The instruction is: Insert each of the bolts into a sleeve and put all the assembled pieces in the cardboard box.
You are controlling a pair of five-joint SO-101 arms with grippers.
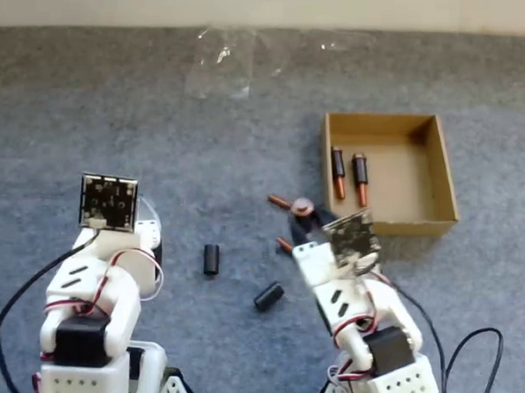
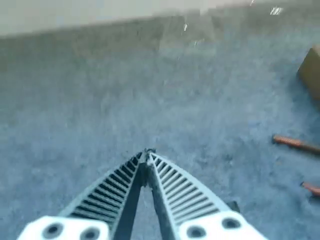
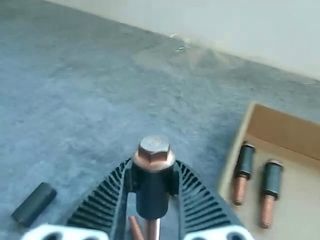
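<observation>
Assembled piece (image 3: 151, 192), a bolt seated in a black sleeve with its head up, is clenched upright between the right gripper's (image 3: 152, 169) fingers, low centre in the right wrist view. It is probably held this way for carriage to the cardboard box (image 1: 419, 226), right of centre in the high view. Two finished pieces (image 1: 338, 172) already lie inside. Two loose bolts (image 1: 278, 200) and two loose sleeves (image 1: 211, 259) lie mid-frame on the grey cloth (image 1: 113, 107), unassembled. Left gripper (image 2: 146, 156) is closed on nothing, likely parked clear.

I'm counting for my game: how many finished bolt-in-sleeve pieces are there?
3. Two lie side by side in the cardboard box: one piece and its neighbour. The third piece sits in the right end effector. An arm might hide more.
</observation>
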